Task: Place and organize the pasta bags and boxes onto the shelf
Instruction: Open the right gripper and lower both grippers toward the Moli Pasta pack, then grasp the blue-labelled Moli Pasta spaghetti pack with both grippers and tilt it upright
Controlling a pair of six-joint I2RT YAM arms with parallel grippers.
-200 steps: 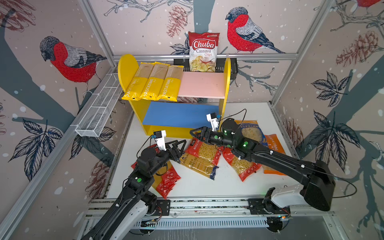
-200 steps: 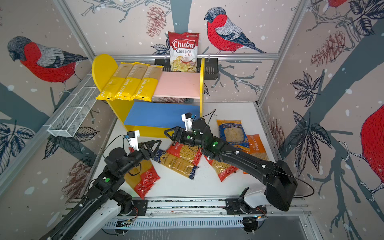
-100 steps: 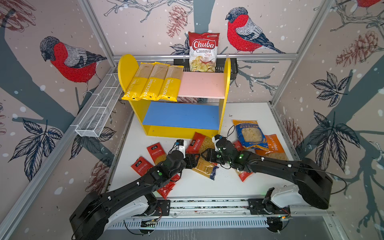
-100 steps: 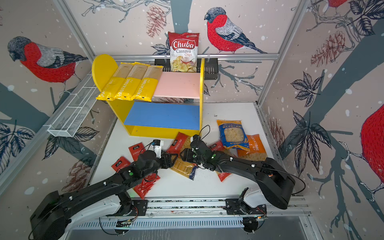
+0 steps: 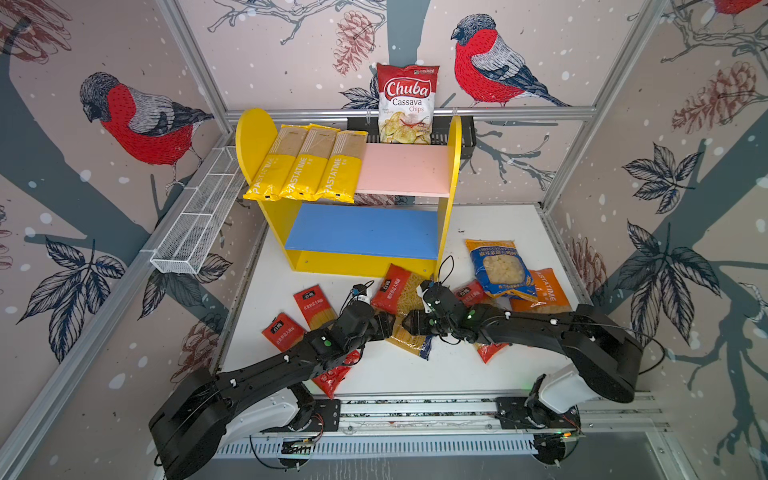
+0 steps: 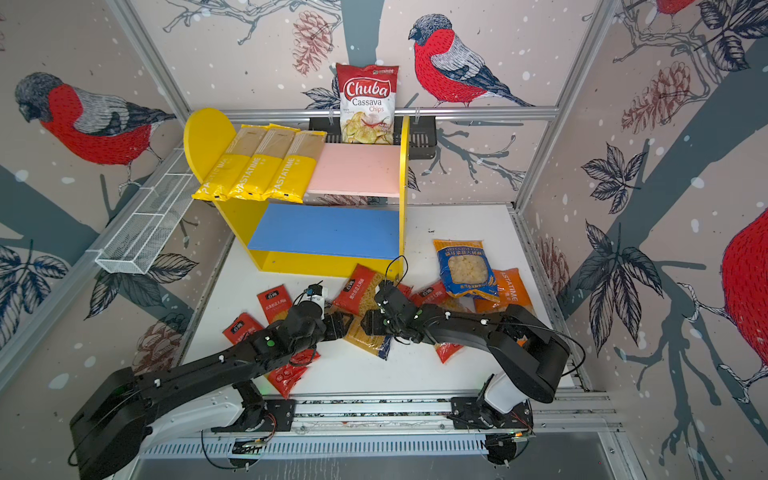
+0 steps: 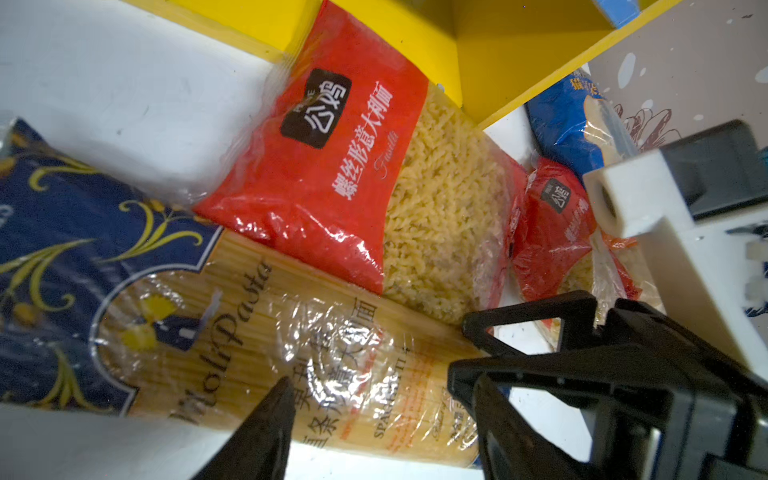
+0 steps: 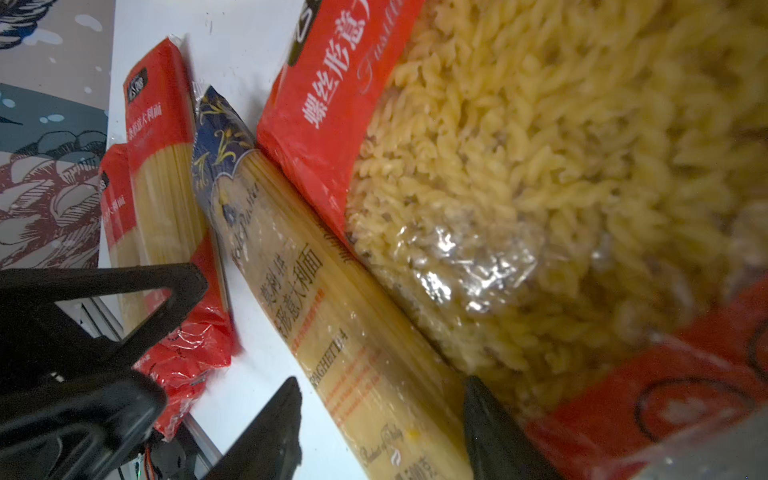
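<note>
The dark blue spaghetti pack point(image 5: 409, 343) point(image 6: 368, 338) lies flat mid-table, beside a red fusilli bag point(image 5: 397, 289). My left gripper point(image 5: 388, 324) point(image 7: 380, 386) and right gripper point(image 5: 409, 324) point(image 8: 378, 386) face each other low over it, both part open with the pack point(image 7: 249, 316) point(image 8: 299, 270) below their fingers. The shelf point(image 5: 453, 166) stands behind with three yellow PASTATIME packs point(image 5: 307, 166) on the left of its pink board. Red spaghetti packs point(image 5: 313, 305) lie to the left, a blue bag point(image 5: 496, 268) and an orange bag point(image 5: 544, 291) to the right. Other red bags are partly hidden under both arms.
A Chuba chips bag point(image 5: 406, 104) stands in a black basket point(image 5: 465, 133) behind the shelf. A white wire rack point(image 5: 199, 220) hangs on the left wall. The metal rail point(image 5: 415, 409) runs along the table's front edge. The grippers' fingers are close to each other.
Both grippers have come down and together over the dark blue spaghetti pack, the left from the left, the right back from in front of the shelf. In the last half second they moved a few centimetres.
</note>
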